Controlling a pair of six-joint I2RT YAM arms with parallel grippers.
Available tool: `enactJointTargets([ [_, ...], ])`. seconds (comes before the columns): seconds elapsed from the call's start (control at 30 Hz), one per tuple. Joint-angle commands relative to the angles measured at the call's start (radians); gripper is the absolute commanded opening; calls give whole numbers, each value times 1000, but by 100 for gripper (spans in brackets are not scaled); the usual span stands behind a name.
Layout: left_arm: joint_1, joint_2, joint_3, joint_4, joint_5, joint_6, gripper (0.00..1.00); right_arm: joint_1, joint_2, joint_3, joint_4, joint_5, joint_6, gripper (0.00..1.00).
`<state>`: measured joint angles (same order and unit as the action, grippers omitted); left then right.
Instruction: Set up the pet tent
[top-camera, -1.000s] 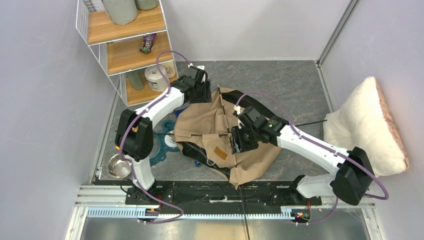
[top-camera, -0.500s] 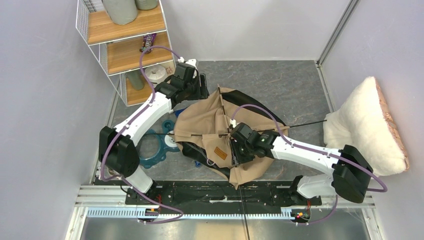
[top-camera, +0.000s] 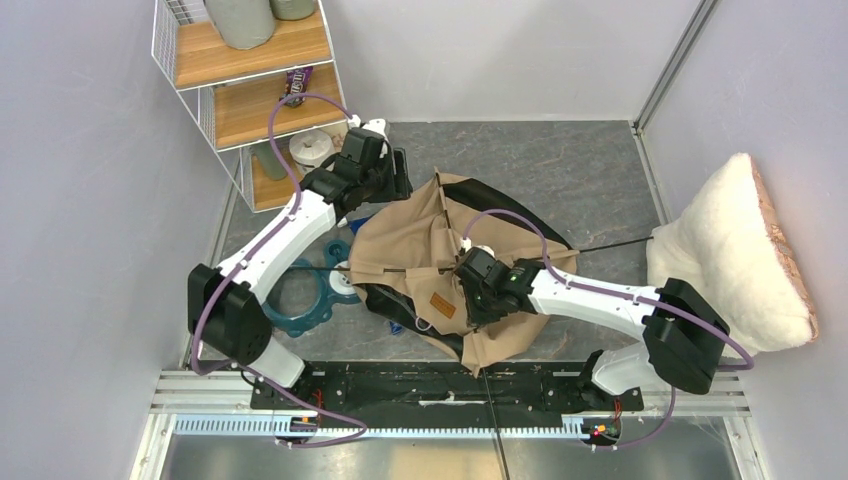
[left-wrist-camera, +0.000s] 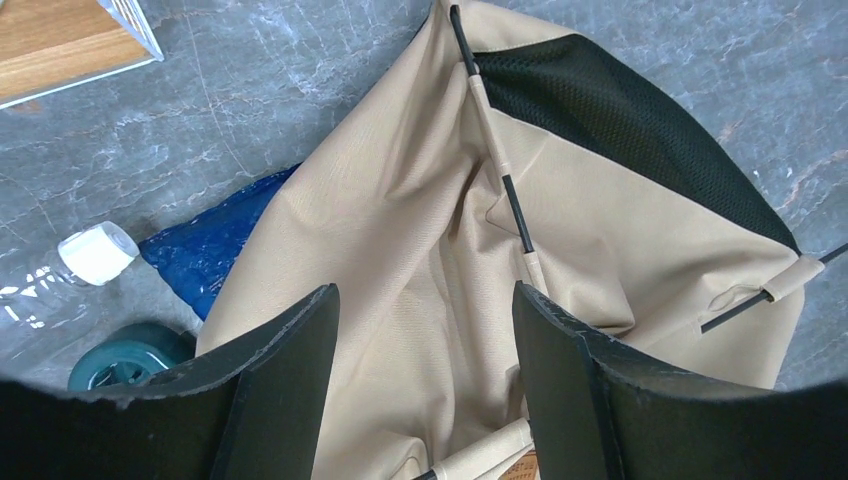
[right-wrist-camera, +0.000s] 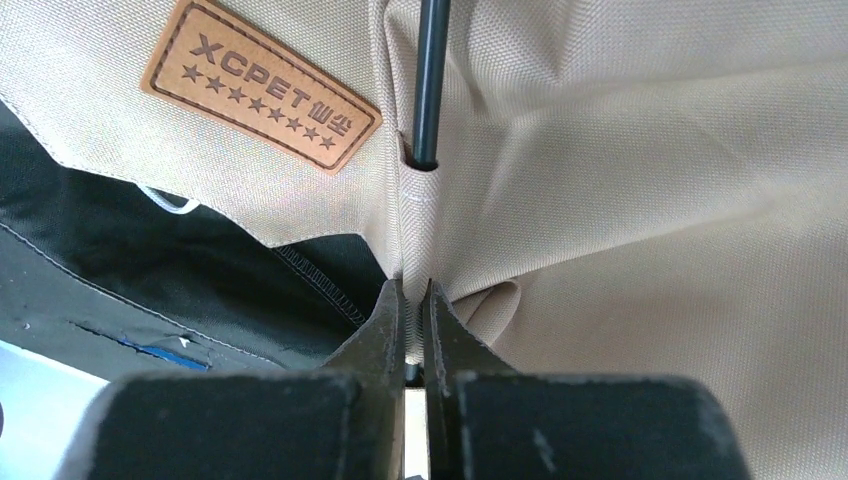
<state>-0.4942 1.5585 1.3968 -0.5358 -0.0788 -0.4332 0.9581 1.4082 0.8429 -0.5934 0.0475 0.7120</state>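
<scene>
On tent seam, right pincer, nearer.

"How's the light?"

"Bright and even from above. In the overhead view the arms cast only faint, soft shadows on the grey counter. Nothing glares."

"And the wrist cameras?"

"The left one shows the tent crisply, but the left end effector is dark and the bottom corners are black. In the right one the label and the weave are sharp, and the right end effector is a blurred silhouette."
</scene>
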Motion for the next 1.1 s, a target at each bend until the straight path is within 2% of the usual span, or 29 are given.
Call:
enactJointTargets([
  [0.0, 2, -76, 36, 3, -39, 1, 71, -5, 4, 96, -71, 70, 30, 0],
  [0.2, 3, -123, 34, 4, -45, 0, 71, -55, 5, 200, -151, 69, 22, 0],
  [0.4, 3, -145, 30, 4, -54, 4, 71, -141, 29, 317, -233, 43, -58, 0],
  [0.7, 2, -150, 30, 3, -67, 10, 71, -247, 159, 498, -308, 17, -159, 0],
  [1.07, 2, -126, 49, 5, -97, 27, 71, -301, 271, 657, -348, 22, -275, 0],
])
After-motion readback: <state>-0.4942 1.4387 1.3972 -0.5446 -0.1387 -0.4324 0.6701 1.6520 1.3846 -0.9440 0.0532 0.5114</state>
